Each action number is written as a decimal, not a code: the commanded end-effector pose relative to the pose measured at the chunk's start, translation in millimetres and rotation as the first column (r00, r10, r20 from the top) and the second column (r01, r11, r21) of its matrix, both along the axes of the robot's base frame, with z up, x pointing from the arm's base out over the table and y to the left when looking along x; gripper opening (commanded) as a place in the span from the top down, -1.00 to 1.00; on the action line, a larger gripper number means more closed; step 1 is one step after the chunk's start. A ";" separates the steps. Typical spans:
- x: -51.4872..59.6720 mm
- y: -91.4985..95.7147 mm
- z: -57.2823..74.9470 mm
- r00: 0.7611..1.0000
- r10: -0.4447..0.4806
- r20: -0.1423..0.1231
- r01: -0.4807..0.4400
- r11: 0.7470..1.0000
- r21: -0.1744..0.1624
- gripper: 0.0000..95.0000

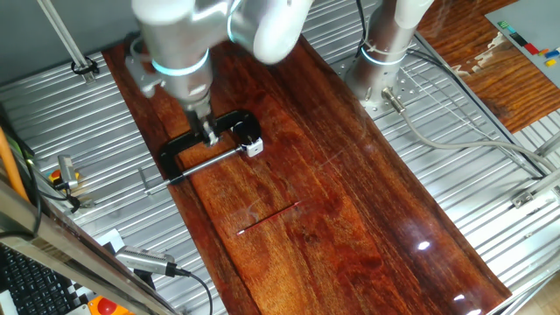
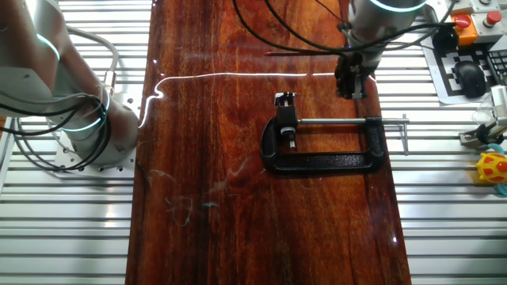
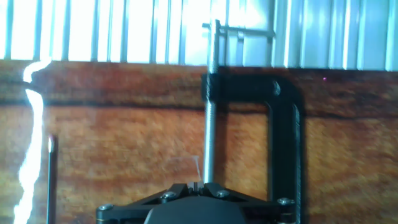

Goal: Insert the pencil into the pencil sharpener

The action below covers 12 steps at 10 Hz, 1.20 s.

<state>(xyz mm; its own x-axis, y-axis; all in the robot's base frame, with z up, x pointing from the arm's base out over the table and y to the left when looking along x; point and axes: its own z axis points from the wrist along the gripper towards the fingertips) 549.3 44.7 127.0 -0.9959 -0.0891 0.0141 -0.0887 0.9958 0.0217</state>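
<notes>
The pencil (image 1: 268, 219) is a thin reddish stick lying flat on the wooden board, well in front of the black clamp (image 1: 206, 145). It also shows as a dark line (image 2: 305, 53) in the other fixed view and at the left edge (image 3: 51, 180) of the hand view. The pencil sharpener (image 1: 254, 147) is a tiny white block held at the clamp's jaw end (image 2: 283, 99). My gripper (image 1: 209, 133) hangs over the clamp's middle, beside the screw rod (image 3: 210, 118), away from the pencil. Its fingers are shut with nothing between them. The hand view does not show the sharpener.
The wooden board (image 1: 350, 219) lies on a ribbed metal table (image 1: 455, 166). The arm's base (image 1: 385, 61) stands at the back right. Cables run along the metal top, a yellow toy (image 2: 493, 168) sits off the board, and a keyboard (image 1: 35, 280) is at the front left.
</notes>
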 end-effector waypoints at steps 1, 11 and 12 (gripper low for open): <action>-3.7 -0.8 2.5 0.986 0.169 -0.003 -0.169 0.986 0.004 1.00; -20.1 47.1 -23.1 0.997 0.075 -0.017 -0.072 0.987 0.145 1.00; -22.9 65.6 -29.1 0.999 0.039 -0.013 -0.036 0.987 0.159 1.00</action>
<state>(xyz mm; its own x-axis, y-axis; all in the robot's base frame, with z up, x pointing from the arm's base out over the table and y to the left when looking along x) 528.9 101.5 101.4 -0.9699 -0.2425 0.0223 -0.2331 0.9509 0.2034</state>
